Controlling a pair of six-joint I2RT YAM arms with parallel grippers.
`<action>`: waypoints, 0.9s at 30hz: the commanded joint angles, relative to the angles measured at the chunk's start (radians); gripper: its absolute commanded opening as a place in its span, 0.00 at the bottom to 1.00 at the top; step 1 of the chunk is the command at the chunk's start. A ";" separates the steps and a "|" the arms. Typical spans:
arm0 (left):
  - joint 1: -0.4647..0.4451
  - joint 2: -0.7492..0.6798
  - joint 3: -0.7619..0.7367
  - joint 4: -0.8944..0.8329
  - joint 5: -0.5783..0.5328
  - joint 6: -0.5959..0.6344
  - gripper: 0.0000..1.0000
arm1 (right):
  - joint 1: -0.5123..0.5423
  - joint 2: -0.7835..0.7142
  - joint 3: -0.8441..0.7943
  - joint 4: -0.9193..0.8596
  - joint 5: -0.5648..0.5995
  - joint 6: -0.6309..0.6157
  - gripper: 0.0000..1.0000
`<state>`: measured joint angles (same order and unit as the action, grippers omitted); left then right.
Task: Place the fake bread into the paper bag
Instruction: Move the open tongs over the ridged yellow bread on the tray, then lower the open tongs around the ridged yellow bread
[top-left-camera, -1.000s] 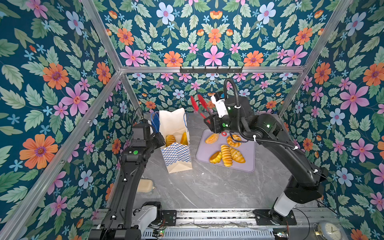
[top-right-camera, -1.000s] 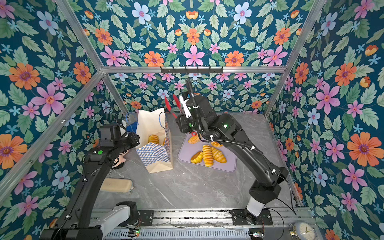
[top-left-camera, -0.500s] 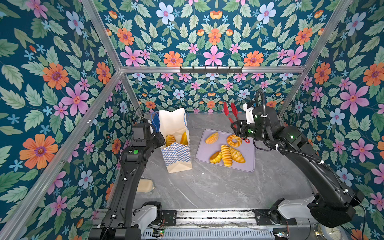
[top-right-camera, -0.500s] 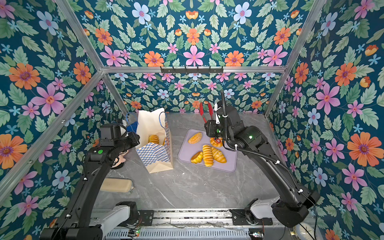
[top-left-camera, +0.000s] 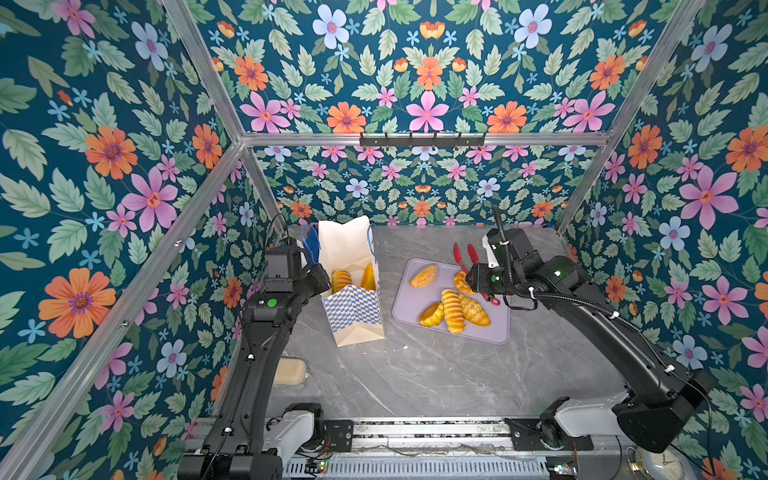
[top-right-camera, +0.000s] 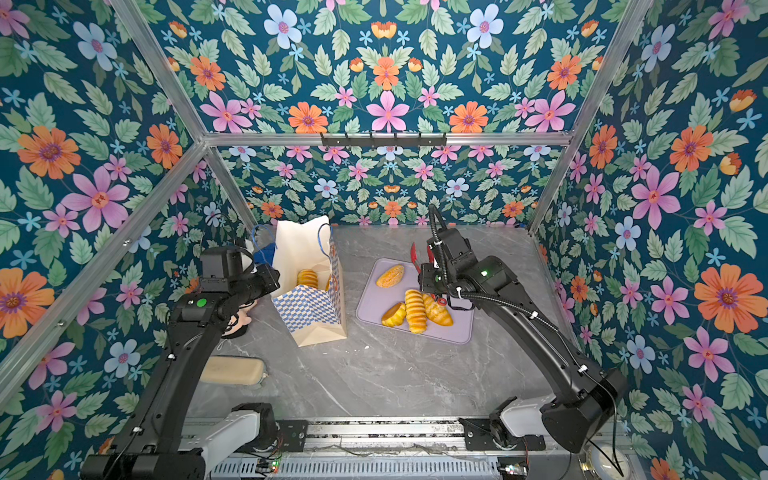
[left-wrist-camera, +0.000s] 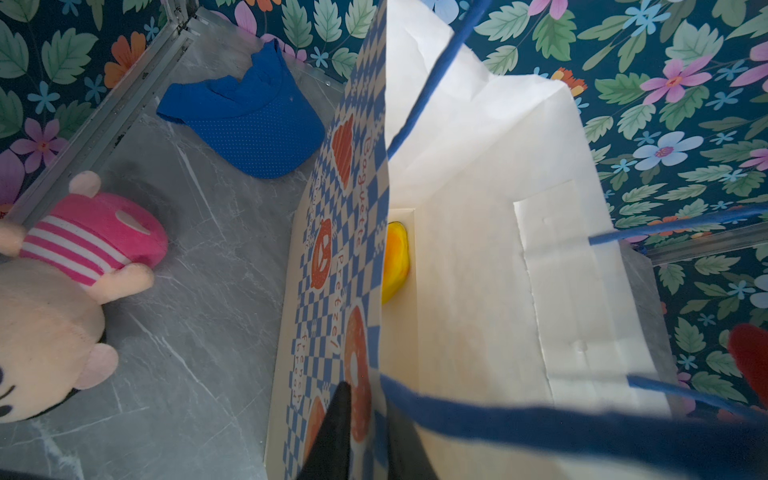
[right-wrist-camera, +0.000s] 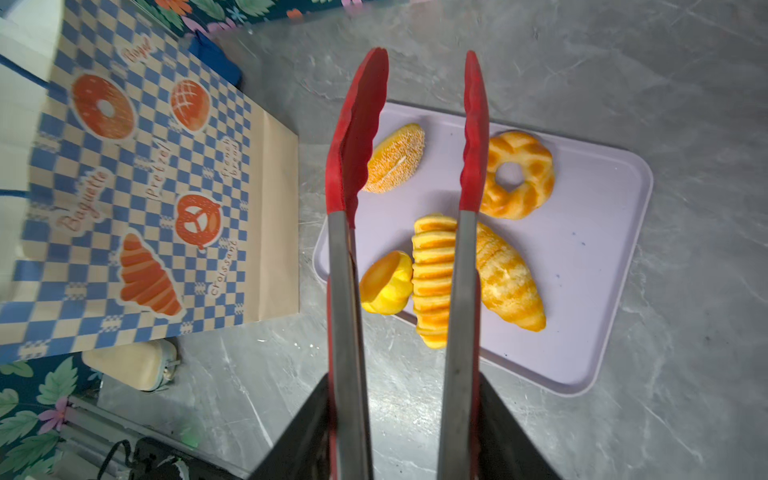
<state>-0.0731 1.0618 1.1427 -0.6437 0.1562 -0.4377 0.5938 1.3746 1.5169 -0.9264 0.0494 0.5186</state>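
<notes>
Fake bread: five pieces lie on lilac tray (top-left-camera: 494, 328), right of centre on bench (top-left-camera: 415, 374): sesame bun (right-wrist-camera: 395, 160), ring doughnut (right-wrist-camera: 517, 174), small yellow bun (right-wrist-camera: 382, 284), ribbed roll (right-wrist-camera: 432, 278), long loaf (right-wrist-camera: 507, 278). Two more pieces show inside paper bag (top-left-camera: 353, 307), which stands upright just left of the tray.

Left gripper (left-wrist-camera: 370, 440) is pinched narrow on the bag's near-left wall, one finger outside and one inside, holding the mouth open.

Right gripper (right-wrist-camera: 403, 415) is clamped on the steel handles of red-tipped tongs (right-wrist-camera: 361, 137). Tong blades are apart and empty, hanging above the far part of the tray, with the tips between bun and doughnut.

Step in hand, as I read it: the approach for the next pick. The next move calls for centring the blades on one piece, lowering, squeezing, then carrying it left over the bag mouth.

Against a second ago: the tongs were higher and close beside the bag's far right. They have since swung right and dropped over the tray. Tray count, bag and left arm look unchanged.
</notes>
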 joint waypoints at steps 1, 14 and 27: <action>0.000 0.001 -0.003 0.018 0.000 0.013 0.17 | 0.001 0.028 -0.002 -0.016 -0.027 -0.001 0.49; -0.001 0.006 -0.010 0.029 0.008 0.010 0.18 | 0.001 0.151 -0.022 -0.024 -0.085 -0.010 0.47; -0.001 0.002 -0.017 0.029 0.008 0.011 0.17 | 0.003 0.206 -0.044 -0.014 -0.102 -0.009 0.48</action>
<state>-0.0731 1.0672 1.1275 -0.6285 0.1593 -0.4377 0.5945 1.5761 1.4742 -0.9493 -0.0498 0.5117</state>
